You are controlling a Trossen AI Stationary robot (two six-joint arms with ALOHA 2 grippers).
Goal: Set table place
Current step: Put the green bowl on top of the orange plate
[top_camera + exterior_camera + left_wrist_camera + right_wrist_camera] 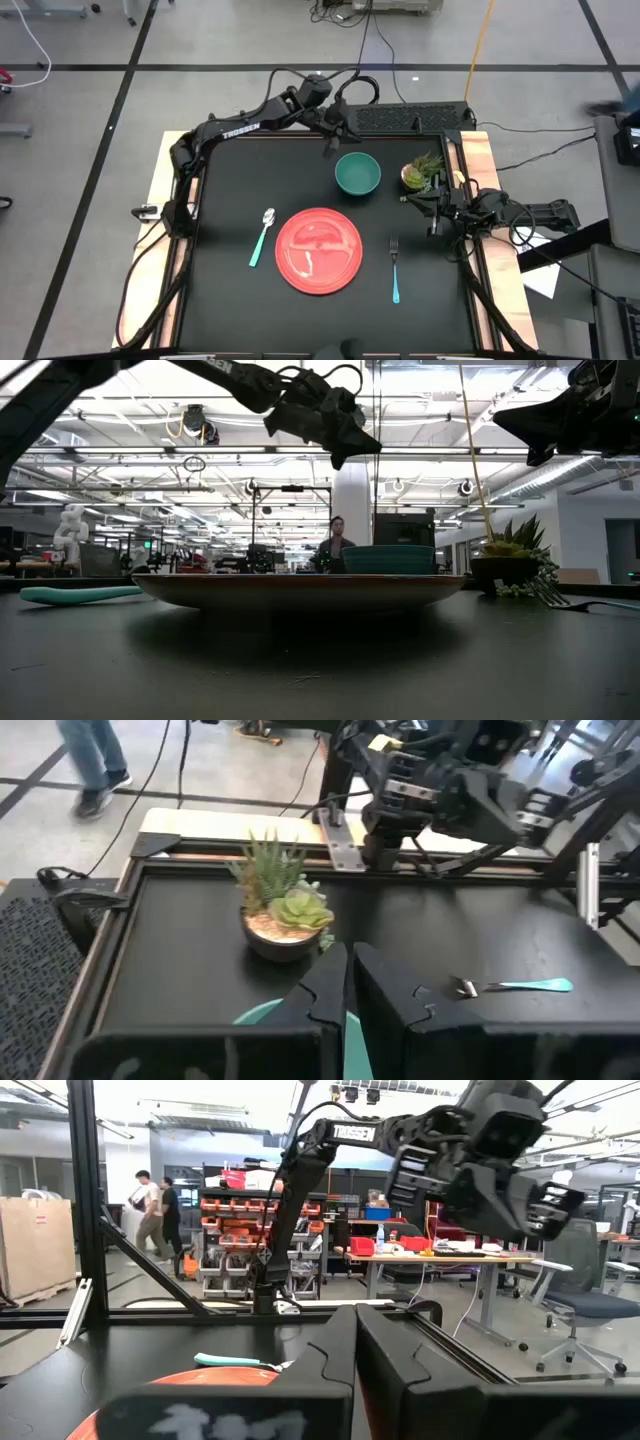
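The red plate (318, 250) lies flat near the table's middle, with the mint-handled spoon (262, 238) to its left and the blue-handled fork (395, 268) to its right, both flat on the black top. The teal bowl (357, 173) stands beyond the plate. My left gripper (328, 150) hangs shut just beyond the bowl's far-left rim; the low view shows the left gripper (340, 435) well above the bowl (388, 558). In the left wrist view the bowl's rim (255, 1012) shows below the shut fingers (348, 985). My right gripper (425, 205) waits shut by the right edge, raised (560, 420).
A small potted green plant (422, 175) stands right of the bowl, close to my right gripper. Wooden strips (487, 170) run along the table's left and right sides. Bare black top (230, 185) lies left of the bowl. People stand far off in the room (155, 1205).
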